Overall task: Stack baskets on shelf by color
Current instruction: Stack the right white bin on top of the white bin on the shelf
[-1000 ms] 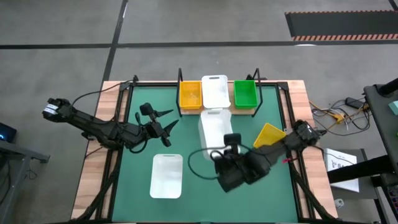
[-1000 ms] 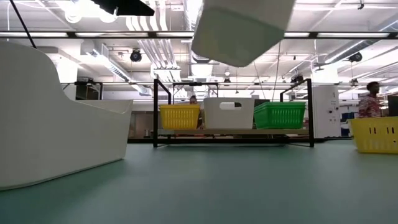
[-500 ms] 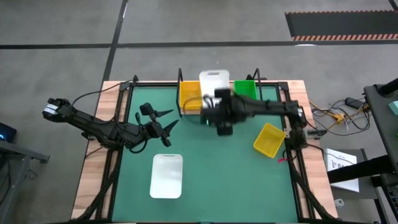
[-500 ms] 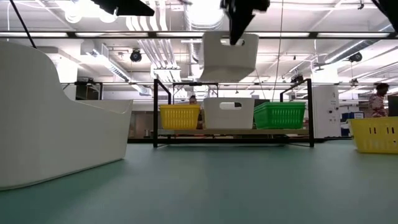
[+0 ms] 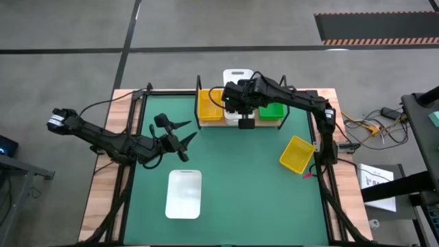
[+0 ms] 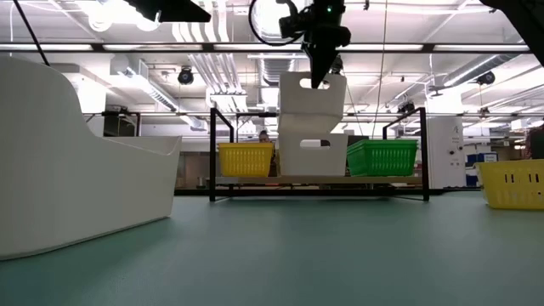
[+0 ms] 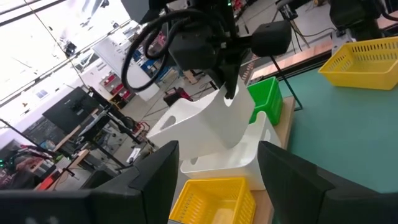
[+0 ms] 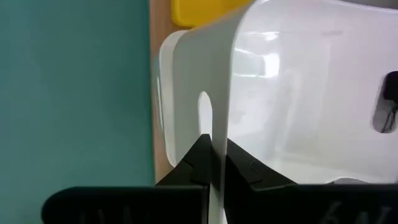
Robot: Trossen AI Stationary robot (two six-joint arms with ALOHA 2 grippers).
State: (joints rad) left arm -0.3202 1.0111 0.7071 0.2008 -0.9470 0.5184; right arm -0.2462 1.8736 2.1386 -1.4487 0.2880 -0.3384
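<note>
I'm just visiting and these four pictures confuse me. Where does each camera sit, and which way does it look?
High: above, looking straight down; both arms show, right hand at the shelf.
Low: at table height, looking across to the shelf; the held white basket hangs over it.
Left wrist: on the left arm, facing the shelf past its open fingers.
Right wrist: looks past its shut fingers into that basket.
All four share the held basket.

From above, the right hand [image 5: 245, 118] and its arm cover most of the held white basket [image 5: 245, 122] and of the white basket on the shelf [image 5: 235, 74], so how deep one sits in the other cannot be told. In the low view, the loose white basket [image 6: 76, 170] on the counter is cut off at the left edge, and the loose yellow basket [image 6: 512, 184] at the right edge.
</note>
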